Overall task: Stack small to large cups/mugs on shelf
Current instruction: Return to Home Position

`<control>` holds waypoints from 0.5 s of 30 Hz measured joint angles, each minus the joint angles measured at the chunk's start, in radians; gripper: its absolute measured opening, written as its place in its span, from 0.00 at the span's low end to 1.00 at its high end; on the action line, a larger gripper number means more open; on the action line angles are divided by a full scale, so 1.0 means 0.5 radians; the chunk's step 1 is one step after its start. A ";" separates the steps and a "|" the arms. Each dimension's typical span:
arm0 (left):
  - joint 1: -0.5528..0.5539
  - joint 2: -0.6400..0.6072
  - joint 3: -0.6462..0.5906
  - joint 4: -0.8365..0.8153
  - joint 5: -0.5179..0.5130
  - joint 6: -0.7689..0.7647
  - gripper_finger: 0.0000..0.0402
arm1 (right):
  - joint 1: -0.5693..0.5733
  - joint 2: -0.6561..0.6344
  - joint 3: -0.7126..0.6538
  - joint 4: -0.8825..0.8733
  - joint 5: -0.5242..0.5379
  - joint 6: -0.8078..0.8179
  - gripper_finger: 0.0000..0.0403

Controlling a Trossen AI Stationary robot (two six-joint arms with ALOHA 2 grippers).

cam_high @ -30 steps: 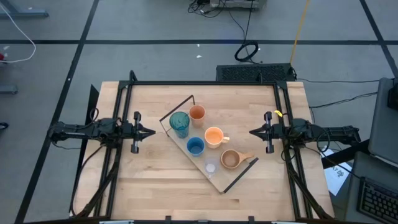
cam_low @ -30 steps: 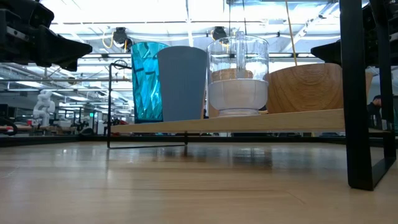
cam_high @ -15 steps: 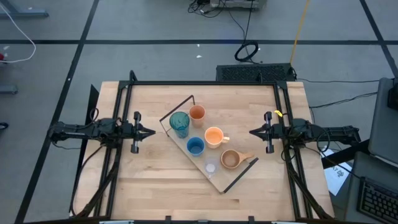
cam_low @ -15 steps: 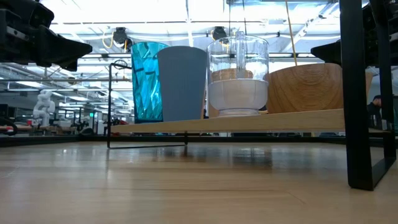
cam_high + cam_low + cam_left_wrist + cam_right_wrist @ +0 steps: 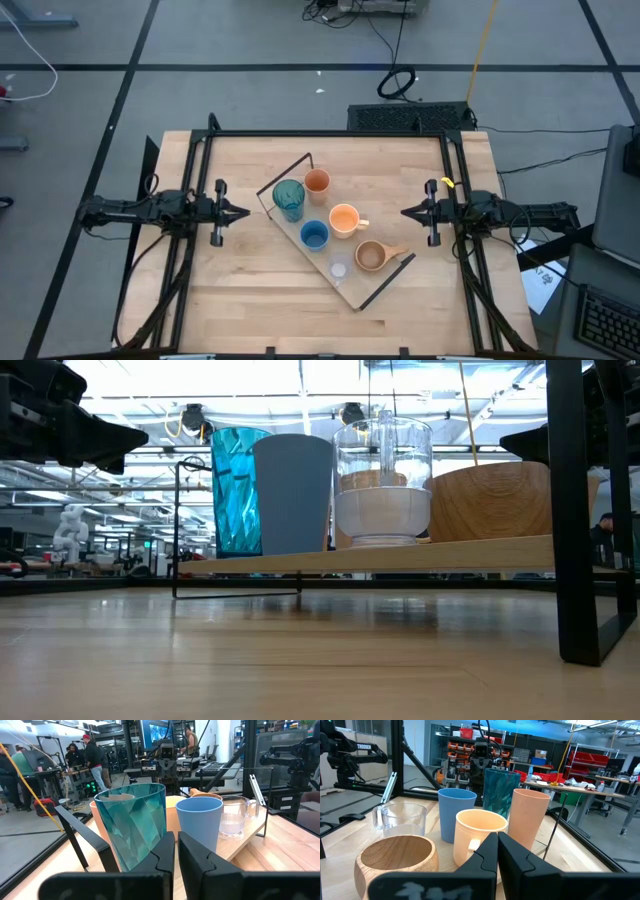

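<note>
All six vessels stand on the shelf [image 5: 352, 288], which lies slantwise at mid-table. The tiny clear glass [image 5: 339, 270] and tan handled mug [image 5: 371, 257] are at its near end, the short blue cup [image 5: 314, 235] and orange handled mug [image 5: 344, 219] at the middle, and the tall teal tumbler [image 5: 289, 199] and tall orange cup [image 5: 317, 181] at the far end. My left gripper [image 5: 243, 211] hangs well apart on one side and my right gripper [image 5: 404, 212] on the other, each with fingers pressed together on nothing. I judge the stacking still to be done; the next move calls for stacking the cups.
</note>
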 joint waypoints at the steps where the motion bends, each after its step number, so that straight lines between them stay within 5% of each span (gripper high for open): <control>1: 0.000 0.000 0.000 0.000 0.000 0.000 0.06 | -0.001 0.000 0.001 0.000 0.000 0.000 0.00; 15: 0.001 0.000 0.001 0.001 0.001 0.001 0.06 | -0.001 0.060 0.001 0.000 0.000 -0.001 0.00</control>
